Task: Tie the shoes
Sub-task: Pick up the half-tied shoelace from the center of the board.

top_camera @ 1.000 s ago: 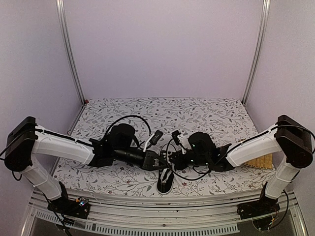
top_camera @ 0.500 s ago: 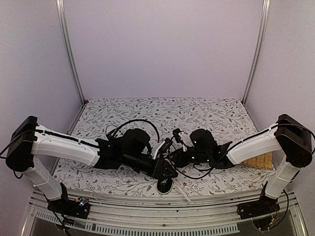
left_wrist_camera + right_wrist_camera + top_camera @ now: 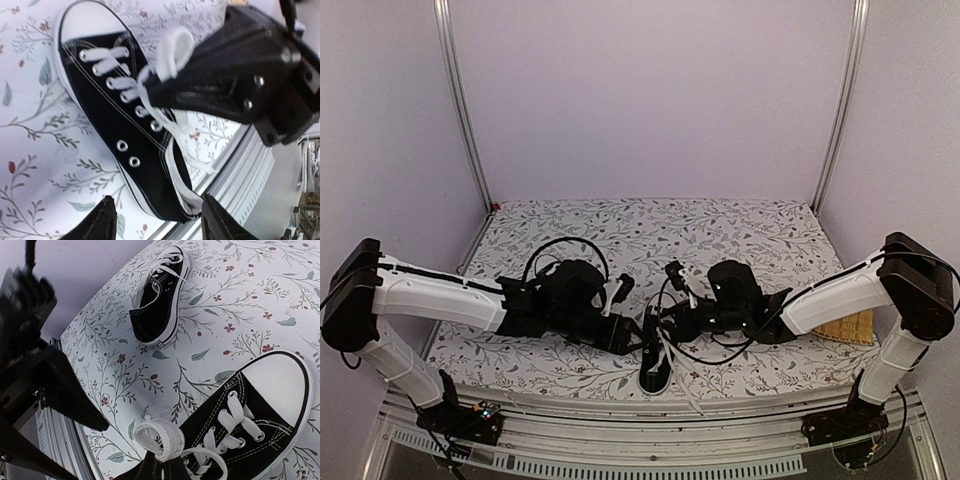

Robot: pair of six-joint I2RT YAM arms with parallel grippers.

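Observation:
One black shoe (image 3: 655, 367) with white laces lies near the table's front edge, toe away from me, also seen in the left wrist view (image 3: 125, 125) and the right wrist view (image 3: 250, 415). My right gripper (image 3: 172, 469) is shut on a loop of white lace (image 3: 161, 439) above the shoe's eyelets; the same loop (image 3: 175, 47) shows at its fingers in the left wrist view. My left gripper (image 3: 162, 222) is open, its fingertips (image 3: 107, 220) wide apart on either side of the shoe's heel, holding nothing. A loose lace end (image 3: 200, 165) trails toward the edge. The second shoe (image 3: 160, 300) lies farther off.
The metal rail (image 3: 650, 415) of the table's front edge runs right under the near shoe's heel. A tan wooden piece (image 3: 847, 330) lies by the right arm. The left arm's dark body (image 3: 40, 390) fills the left of the right wrist view.
My left gripper has gone from shut to open, letting go of the lace, and has drawn back to the left. My right gripper stays shut on the lace loop.

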